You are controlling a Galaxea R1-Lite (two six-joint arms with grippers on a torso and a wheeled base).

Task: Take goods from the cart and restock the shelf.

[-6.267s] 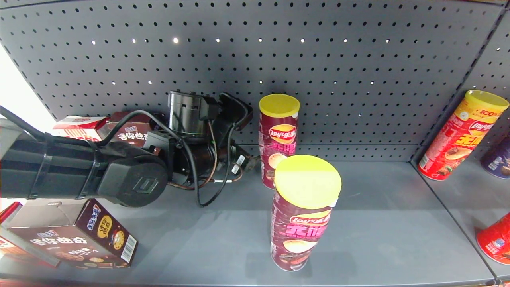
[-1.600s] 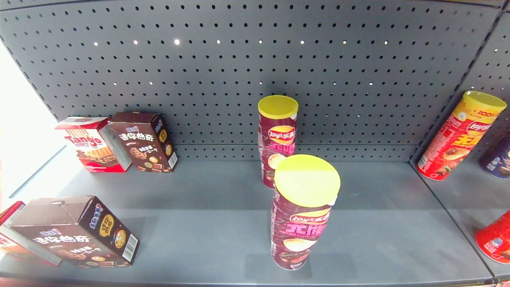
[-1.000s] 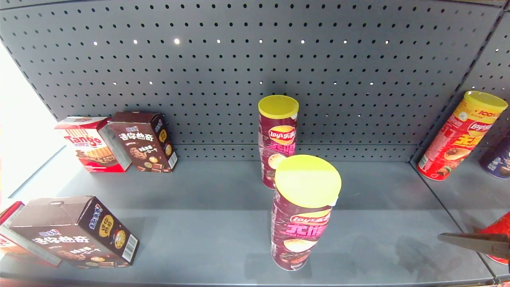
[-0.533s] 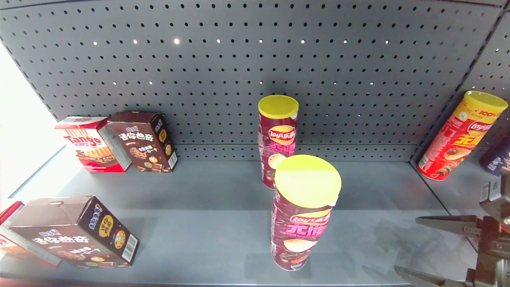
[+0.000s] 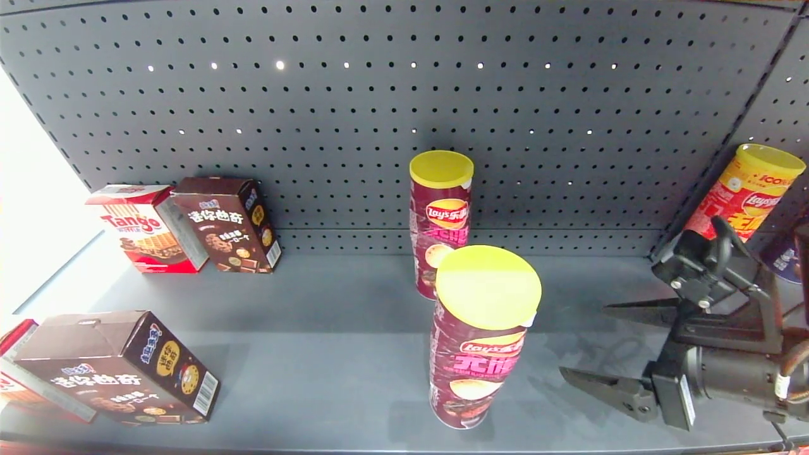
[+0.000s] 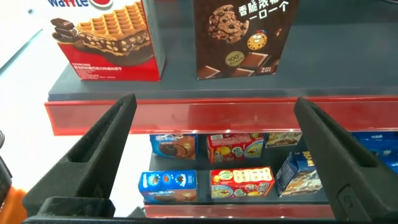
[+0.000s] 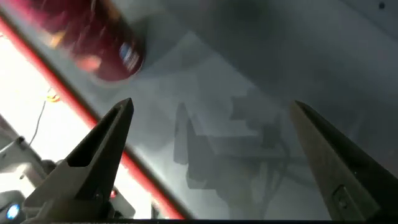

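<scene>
1. The right pincer (image 5: 584, 341) hangs spread wide and empty just above the grey shelf (image 5: 328, 328). Its tips aim at the front crisp can (image 5: 480, 335), which is near but not touching.
2. A second crisp can (image 5: 440, 215) stands upright deeper in than the pincer's tips, close to the perforated back panel (image 5: 379, 95).
3. Behind the right pincer's wrist, in the neighbouring bay, stands a red can (image 5: 752, 189), partly hidden by the arm.
4. Well away from the pincer, past both crisp cans, a wafer box (image 5: 145, 227) and a cookie box (image 5: 227, 224) sit side by side at the back. A front cookie box (image 5: 120, 366) lies near the shelf's edge.
5. In the right wrist view, bare shelf board (image 7: 261, 74) shows between the parted fingers, with a red front strip (image 7: 74, 118) and a blurred red tin (image 7: 106, 37) beyond.
6. The left pincer (image 6: 214, 102) is likewise spread and empty before a red shelf edge (image 6: 186, 115). Above that edge stand a waffle box (image 6: 106, 37) and a dark biscuit box (image 6: 245, 37). Below it, small packets (image 6: 239, 165) sit in rows.
</scene>
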